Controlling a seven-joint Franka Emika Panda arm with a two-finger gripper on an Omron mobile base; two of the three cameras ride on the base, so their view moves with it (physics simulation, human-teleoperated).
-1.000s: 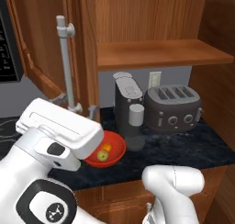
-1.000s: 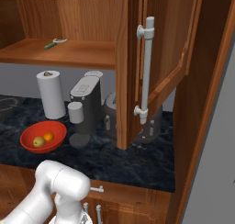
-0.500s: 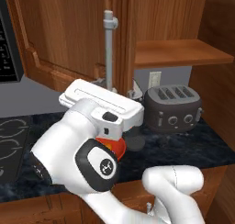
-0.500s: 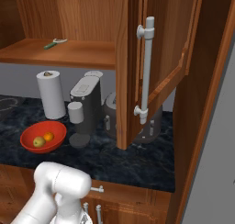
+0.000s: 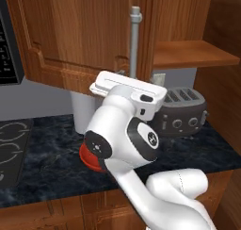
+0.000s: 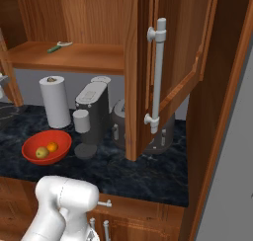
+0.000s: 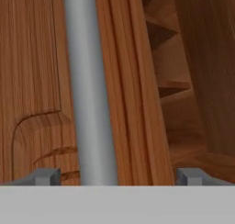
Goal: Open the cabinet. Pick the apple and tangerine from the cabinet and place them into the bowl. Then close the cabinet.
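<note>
The cabinet's left door hangs partly open, its silver bar handle just above my white arm. In the hand view my gripper is open, and that handle runs upright between the fingertips, nearer the left one, untouched by either. The right door stands wide open with its own handle. The red bowl sits on the counter and holds the yellow-green apple and the orange tangerine. My arm covers most of the bowl in the left base view.
A paper towel roll, a coffee machine and a toaster line the back of the dark counter. A green-handled tool lies on the cabinet shelf. The black microwave and a stove top are at the left.
The left door has swung further toward shut, its handle sliding right across the left base view. My arm has followed it. The right door and the bowl are unchanged.
</note>
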